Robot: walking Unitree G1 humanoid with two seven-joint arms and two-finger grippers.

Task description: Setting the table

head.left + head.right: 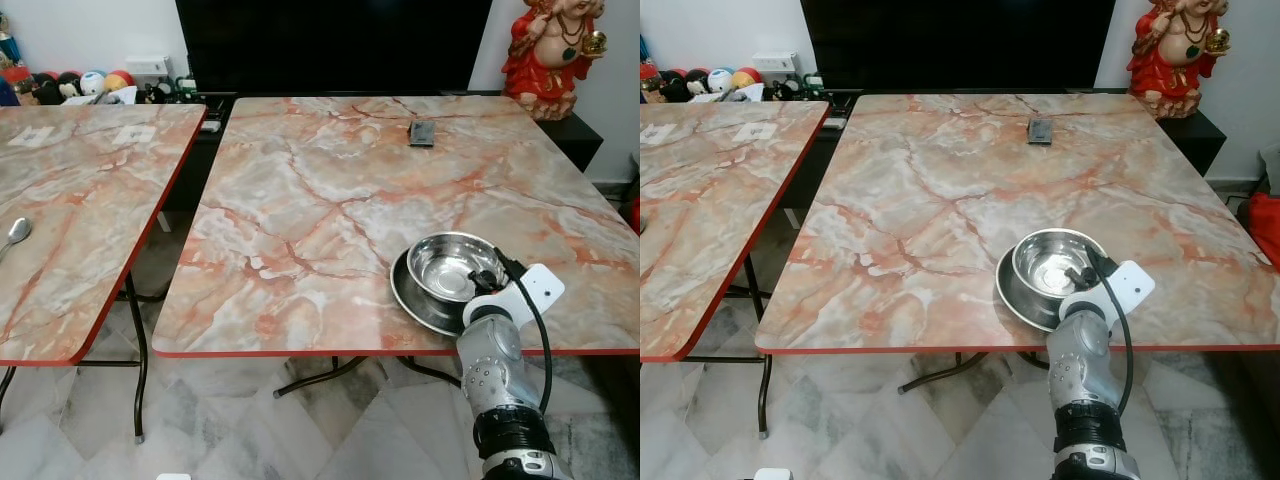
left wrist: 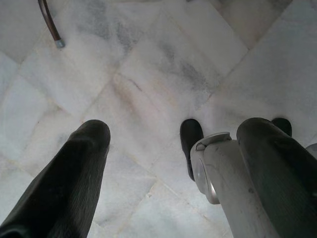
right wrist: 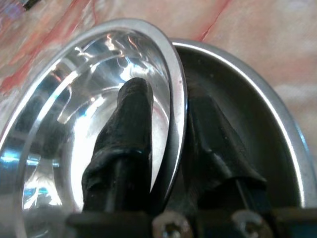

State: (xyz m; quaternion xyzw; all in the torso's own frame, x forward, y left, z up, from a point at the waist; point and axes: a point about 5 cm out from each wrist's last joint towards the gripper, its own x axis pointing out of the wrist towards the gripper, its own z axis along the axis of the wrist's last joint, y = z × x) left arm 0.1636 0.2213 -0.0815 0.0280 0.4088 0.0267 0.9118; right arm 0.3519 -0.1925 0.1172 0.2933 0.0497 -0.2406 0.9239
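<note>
A shiny steel bowl (image 1: 452,264) rests in a shallow steel plate (image 1: 412,296) near the front right edge of the marble table (image 1: 330,210). My right gripper (image 1: 487,282) is shut on the bowl's near rim. In the right wrist view one finger (image 3: 131,119) lies inside the bowl (image 3: 64,129) and the other (image 3: 213,134) lies outside it, above the plate (image 3: 257,114). A spoon (image 1: 17,232) lies on the second table (image 1: 90,190) to the left. My left gripper (image 2: 176,131) hangs open over the marble floor.
A small dark flat object (image 1: 422,133) lies at the far side of the main table. A red statue (image 1: 550,50) stands at the back right beside a black screen (image 1: 330,40). A gap separates the two tables.
</note>
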